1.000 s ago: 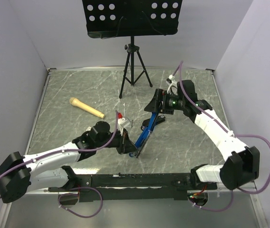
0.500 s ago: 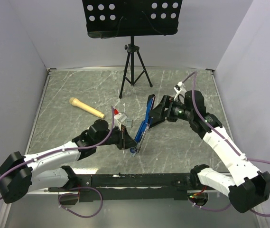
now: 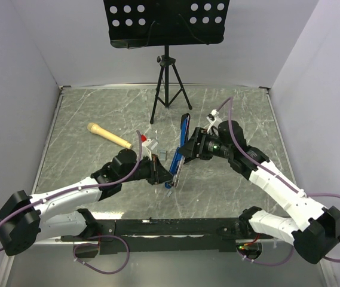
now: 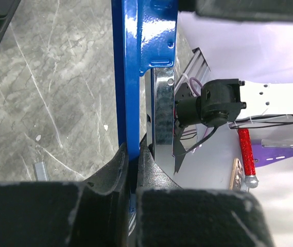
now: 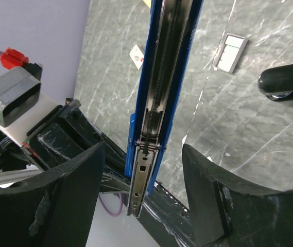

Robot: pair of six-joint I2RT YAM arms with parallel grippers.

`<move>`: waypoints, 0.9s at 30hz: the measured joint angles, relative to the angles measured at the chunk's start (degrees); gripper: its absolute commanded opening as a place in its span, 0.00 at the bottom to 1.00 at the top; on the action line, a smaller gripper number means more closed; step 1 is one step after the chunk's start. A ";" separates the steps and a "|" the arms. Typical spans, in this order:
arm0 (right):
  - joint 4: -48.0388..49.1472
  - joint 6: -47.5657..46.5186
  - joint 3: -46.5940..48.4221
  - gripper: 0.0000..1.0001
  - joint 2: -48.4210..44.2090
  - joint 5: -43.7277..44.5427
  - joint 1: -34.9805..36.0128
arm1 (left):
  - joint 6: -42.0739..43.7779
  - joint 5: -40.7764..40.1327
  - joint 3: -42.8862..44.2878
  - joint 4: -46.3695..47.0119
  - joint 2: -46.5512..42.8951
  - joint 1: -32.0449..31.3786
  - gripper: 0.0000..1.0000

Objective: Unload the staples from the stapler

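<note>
Left claw (image 4: 131, 162) is clamped shut on the low end of the blue stapler (image 5: 161, 77), propping it steeply off the counter (image 5: 249, 134) with the rail open. Right claw (image 5: 142, 172) has swung in from the tip and is narrowing. Its fingers straddle the rail, no contact yet, so extraction looks next. Small grey strip (image 4: 41, 171) on the counter beyond is possibly staples. Can't tell if any remain in the rail.
</note>
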 measured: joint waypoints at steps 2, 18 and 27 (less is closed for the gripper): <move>-0.02 0.17 0.26 0.63 0.92 1.29 1.36 | -0.24 -0.15 0.00 0.00 0.00 0.02 0.01; 2.45 2.10 0.24 0.00 1.97 6.60 4.59 | -0.24 -1.68 0.00 -0.04 -1.60 0.13 0.39; -3.30 -1.03 0.46 0.00 1.97 9.38 3.50 | 2.75 0.15 2.25 -0.04 -3.80 0.22 0.85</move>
